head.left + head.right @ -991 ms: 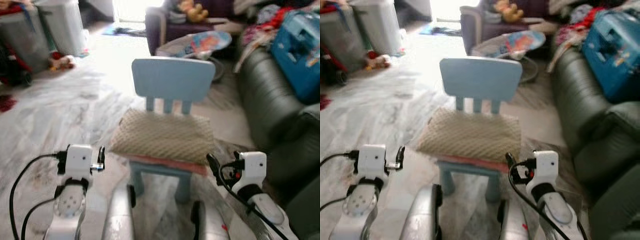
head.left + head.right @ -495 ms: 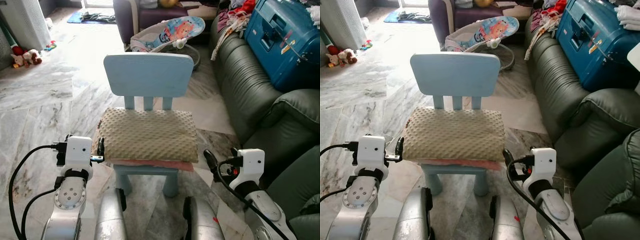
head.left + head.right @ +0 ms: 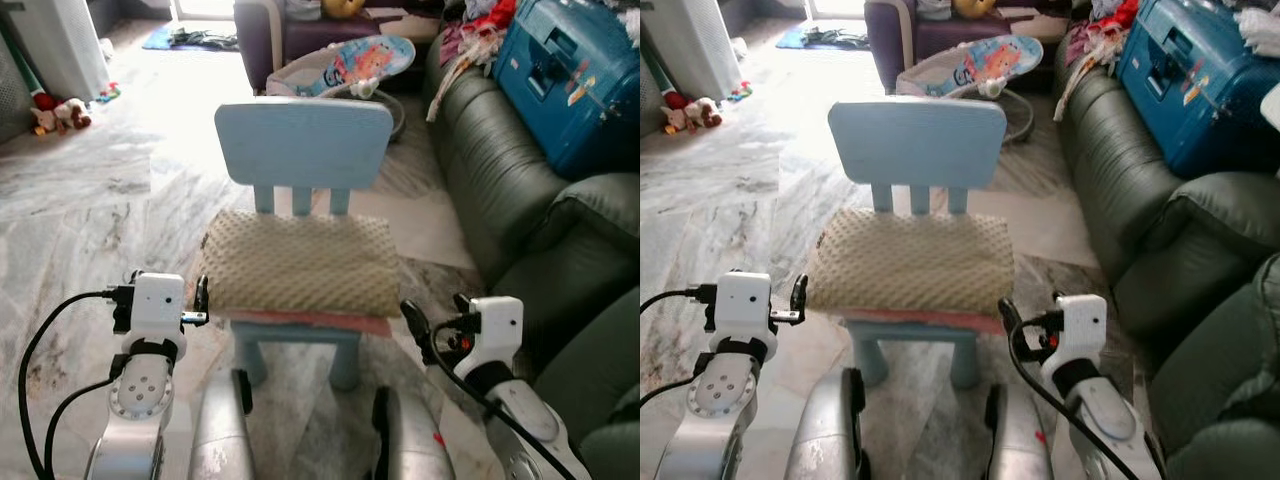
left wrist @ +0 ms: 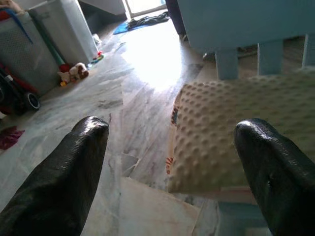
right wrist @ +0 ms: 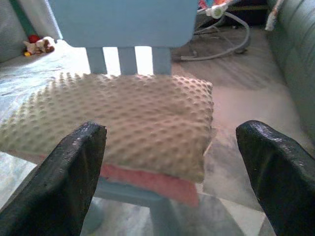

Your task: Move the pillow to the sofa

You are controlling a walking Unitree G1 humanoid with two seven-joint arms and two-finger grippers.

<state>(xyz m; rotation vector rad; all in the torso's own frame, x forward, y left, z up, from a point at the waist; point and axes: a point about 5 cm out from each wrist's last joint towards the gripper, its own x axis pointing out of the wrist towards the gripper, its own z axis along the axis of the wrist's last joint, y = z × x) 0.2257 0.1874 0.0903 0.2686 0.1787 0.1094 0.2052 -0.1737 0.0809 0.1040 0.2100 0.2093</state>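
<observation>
Left eye view: both grippers, left [image 3: 202, 300] and right [image 3: 412, 318], gape empty beside the pillow's [image 3: 298, 262] front corners.

Silver arms, white boxy wrists, looping black cables, textured black fingers [image 4: 59, 182].
</observation>
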